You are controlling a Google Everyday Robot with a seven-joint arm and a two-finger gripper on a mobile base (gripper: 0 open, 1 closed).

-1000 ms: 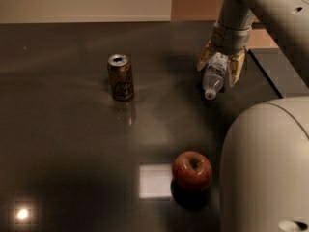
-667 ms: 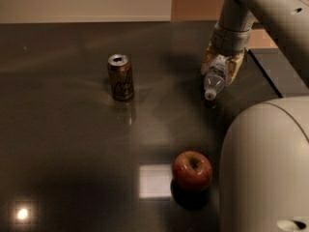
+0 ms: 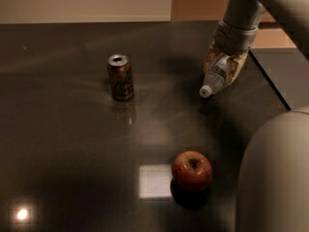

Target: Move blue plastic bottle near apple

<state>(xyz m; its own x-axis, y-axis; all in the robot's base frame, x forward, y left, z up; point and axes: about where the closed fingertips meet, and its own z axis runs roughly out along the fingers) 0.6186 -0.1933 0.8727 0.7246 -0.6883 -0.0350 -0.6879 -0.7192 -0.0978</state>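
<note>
Apple (image 3: 191, 170): nearest, resting on the dark desk (image 3: 63, 144), stem dimple facing up.
Brown can (image 3: 120, 77): upright, farther back and to the left, well apart from the apple.
Blue plastic bottle (image 3: 216, 79): far right, held tilted, white cap pointing down-left, well apart from the apple.
Gripper (image 3: 223, 67): far right, fingers clamped on the bottle's body.

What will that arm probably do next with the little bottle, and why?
Most likely it will carry the bottle toward the near edge of the table. The gripper is clamped on the blue plastic bottle, which is tilted cap-down at the far right, while the apple sits well nearer the camera, with bare tabletop between them. The can stands off to the left, out of the way.
</note>
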